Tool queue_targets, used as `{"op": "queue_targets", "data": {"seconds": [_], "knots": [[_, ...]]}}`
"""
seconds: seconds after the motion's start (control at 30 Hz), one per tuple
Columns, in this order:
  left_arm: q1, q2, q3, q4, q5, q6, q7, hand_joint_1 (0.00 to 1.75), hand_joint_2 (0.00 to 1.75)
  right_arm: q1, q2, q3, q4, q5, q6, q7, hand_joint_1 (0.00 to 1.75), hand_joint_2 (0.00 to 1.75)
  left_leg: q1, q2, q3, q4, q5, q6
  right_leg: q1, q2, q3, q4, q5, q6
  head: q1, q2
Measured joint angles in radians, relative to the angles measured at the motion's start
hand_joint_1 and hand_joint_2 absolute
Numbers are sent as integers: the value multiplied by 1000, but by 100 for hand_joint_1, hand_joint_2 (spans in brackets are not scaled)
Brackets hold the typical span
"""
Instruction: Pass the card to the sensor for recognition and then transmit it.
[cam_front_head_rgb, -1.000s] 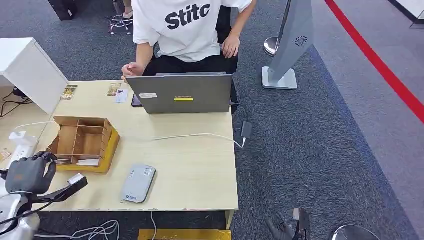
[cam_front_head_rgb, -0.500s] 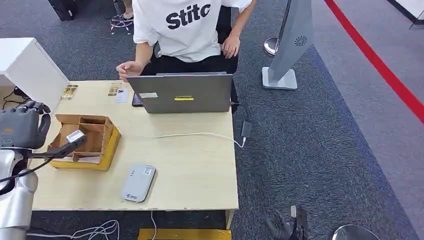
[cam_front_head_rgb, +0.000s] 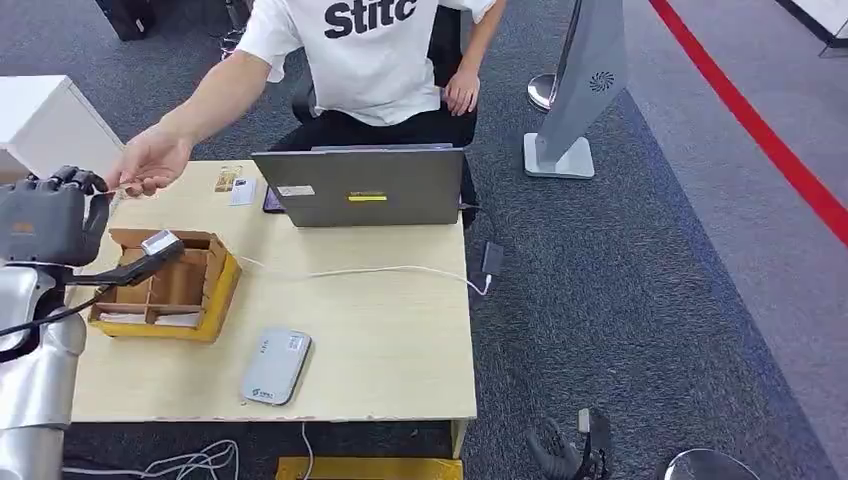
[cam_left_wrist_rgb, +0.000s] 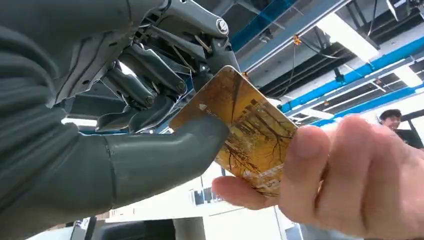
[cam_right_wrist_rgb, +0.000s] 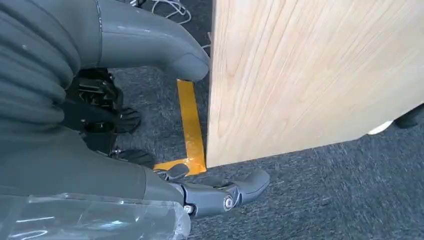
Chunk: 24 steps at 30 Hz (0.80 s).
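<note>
The robot's left hand (cam_front_head_rgb: 45, 222) is up high at about 9 o'clock in the head view, over the left edge of the table (cam_front_head_rgb: 380, 340). It holds a yellow-brown card (cam_left_wrist_rgb: 240, 127) between its thick thumb and its dark fingers. The wrist view shows this well; from the head view the card is too small to see.

Half a second ago the person's hand (cam_front_head_rgb: 148, 162) was back near the laptop (cam_front_head_rgb: 362, 185). Now the arm reaches out toward 10 o'clock, right up to the robot's left hand. In the left wrist view the person's fingers (cam_left_wrist_rgb: 305, 170) pinch the far end of the card (so both hold it at once). The left hand itself has moved a little higher and more to the right than before.

The cardboard box (cam_front_head_rgb: 165, 285) with little sections has stayed in place. The grey sensor (cam_front_head_rgb: 276, 367) lies flat near 6 o'clock on the table, well apart from the card.

The right hand (cam_right_wrist_rgb: 150, 145) hangs down beside the table's corner, near yellow tape (cam_right_wrist_rgb: 190, 125) on the carpet. Its fingers are spread and hold nothing.
</note>
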Motion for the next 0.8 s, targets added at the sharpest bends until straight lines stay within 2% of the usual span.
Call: {"op": "queue_targets", "data": {"seconds": [0.1, 0.53, 0.57, 0.8], "knots": [[-10, -23, -20, 21, -27, 10, 36, 175, 175, 0, -7, 0, 0, -12, 13, 0, 0, 175, 0, 0, 0, 0, 0, 1, 0, -1, 0, 0, 0, 0, 0, 0], [-33, -61, -47, 72, -42, 12, 42, 175, 175, 1, -18, -1, 0, -20, 12, -1, 0, 175, 0, 1, 0, 0, 1, 0, 0, 1, -1, 0, 2, 0, 0, 0], [-33, -63, -50, 75, -45, 14, 46, 0, 175, 1, -19, -1, 0, -20, 12, -1, 0, 175, 0, 1, 0, 0, 1, 0, 0, 1, -1, 0, 2, 0, 0, 0], [-12, -78, -57, 72, -45, 92, 72, 0, 175, 1, -23, -2, 0, -18, 8, 0, 0, 175, 0, 2, -1, 0, 1, 0, 0, 1, 0, 0, 2, 0, 0, 0]]}}
